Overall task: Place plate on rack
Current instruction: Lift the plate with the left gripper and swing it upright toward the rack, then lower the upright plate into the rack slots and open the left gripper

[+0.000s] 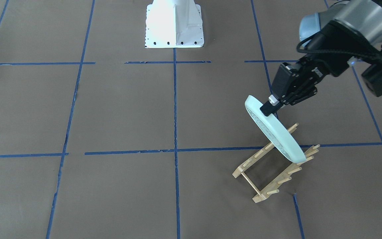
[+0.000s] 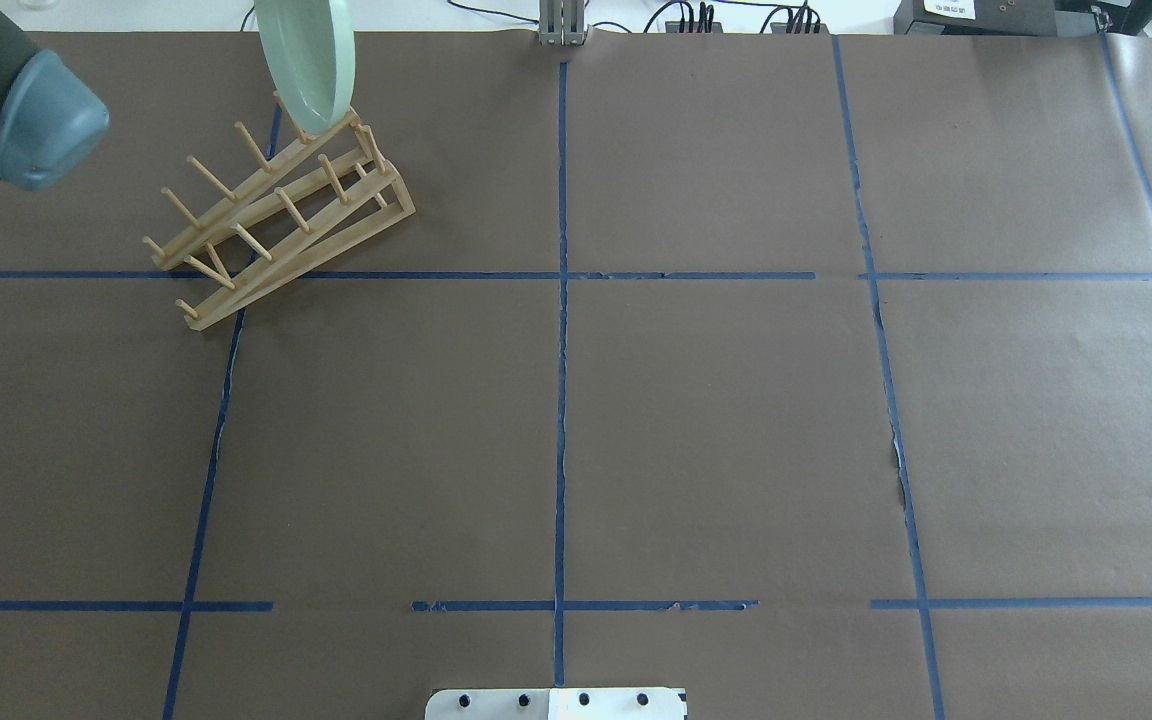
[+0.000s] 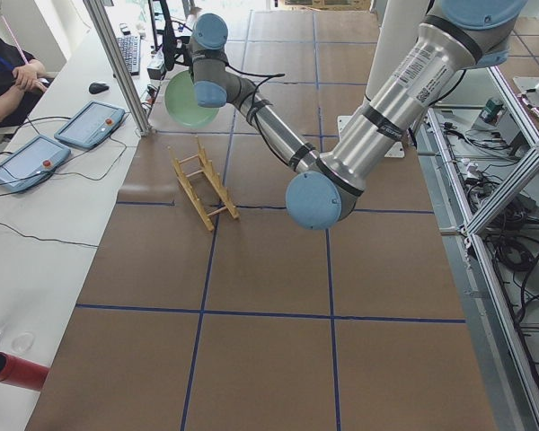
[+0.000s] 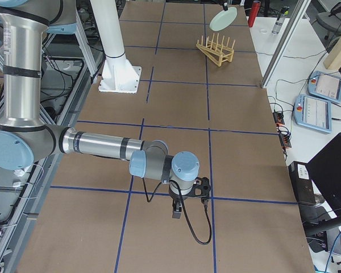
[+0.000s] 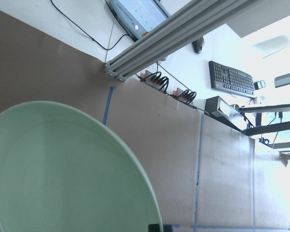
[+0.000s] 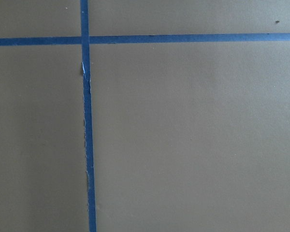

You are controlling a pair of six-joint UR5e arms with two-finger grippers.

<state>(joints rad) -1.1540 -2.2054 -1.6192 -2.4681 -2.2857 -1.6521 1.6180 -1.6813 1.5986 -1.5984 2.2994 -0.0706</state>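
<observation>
Exterior front-facing view. Item: pale mint-green plate (image 1: pixel 275 134), held on edge and tilted, its upper rim pinched between the fingers of the left gripper (image 1: pixel 268 109). The lower rim hangs above the light wooden dish rack (image 1: pixel 279 182), clear of the pegs. The dish rack stands on the brown-papered counter (image 1: pixel 128 109), near the edge far from the robot, toward its left corner. Also listed: right gripper (image 4: pixel 178 211), low over bare counter near the right end, by blue tape lines (image 6: pixel 87 145); wide or narrow cannot be told.
</observation>
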